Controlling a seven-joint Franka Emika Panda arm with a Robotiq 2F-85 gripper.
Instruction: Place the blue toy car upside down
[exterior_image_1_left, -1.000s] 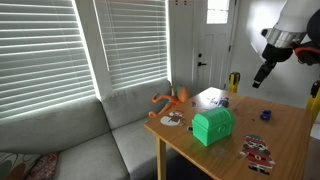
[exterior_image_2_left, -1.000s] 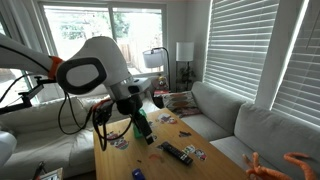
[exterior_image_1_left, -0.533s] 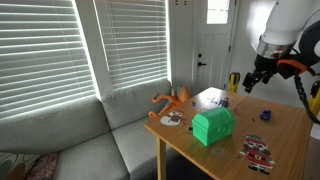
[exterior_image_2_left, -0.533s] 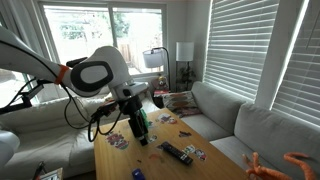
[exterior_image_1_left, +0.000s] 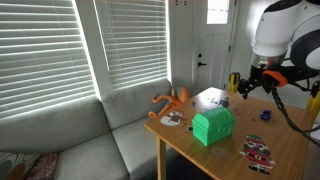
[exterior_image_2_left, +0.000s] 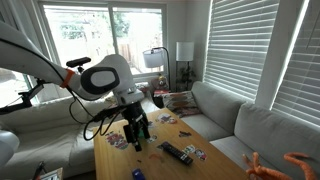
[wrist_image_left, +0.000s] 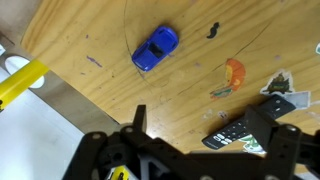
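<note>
The blue toy car lies on its wheels on the wooden table, seen from above in the wrist view. It also shows as a small dark shape in both exterior views. My gripper is open and empty. It hangs above the table, apart from the car, with its two fingers spread wide. In the exterior views the gripper is above the tabletop.
A black remote control lies under the gripper. A green box, an orange long-limbed figure and a red-and-white flat toy are on the table. A yellow object stands off the table edge. A grey sofa is beside the table.
The arm has swung in over the table and come down, so the gripper is now lower and closer to the tabletop. The objects have not moved.
</note>
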